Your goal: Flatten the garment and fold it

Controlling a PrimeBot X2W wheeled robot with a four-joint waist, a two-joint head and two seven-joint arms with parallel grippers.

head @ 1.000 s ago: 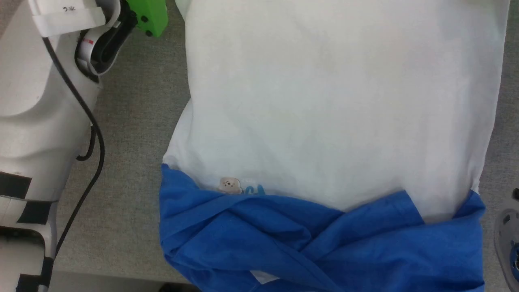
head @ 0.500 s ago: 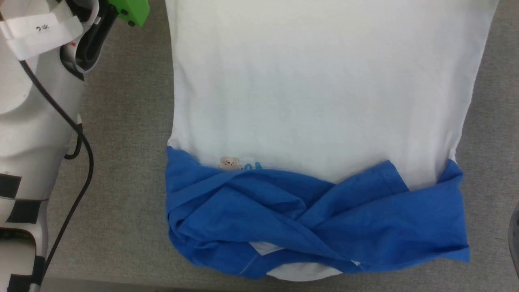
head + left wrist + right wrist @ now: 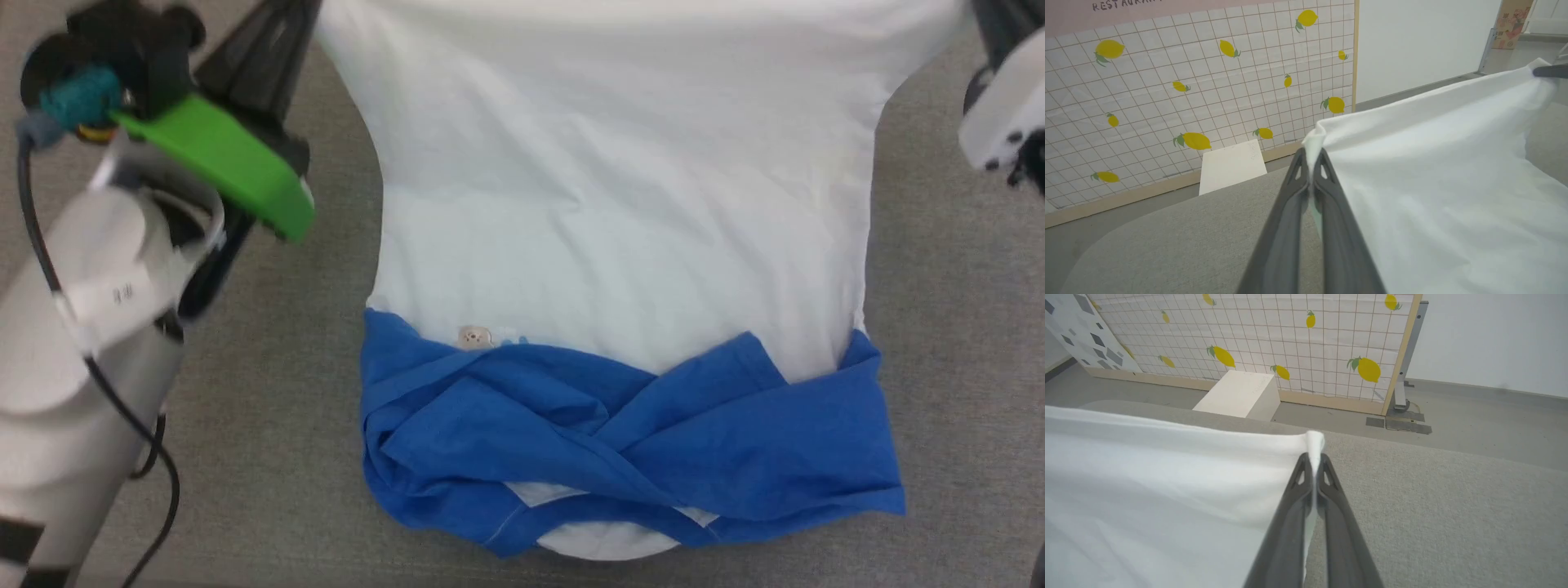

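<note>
Now pinching hard with left pincer [image 3: 1312,163] and right pincer [image 3: 1314,459], each pressed together on a far hem corner of the shirt [image 3: 620,204], holding both corners up off the grey desk [image 3: 269,392]. Stretching the white body taut, with side edges bowing inward where running straight a second ago. Leaving the blue sleeves [image 3: 637,441] lying crossed and rumpled at the near desk edge. Probably smoothing ahead of folding.

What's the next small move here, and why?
Probably carry both corners toward the robot and lay the hem over the blue sleeves: left gripper and right gripper each pinch a hem corner of the garment, held taut, and the sleeves already lie crossed.
</note>
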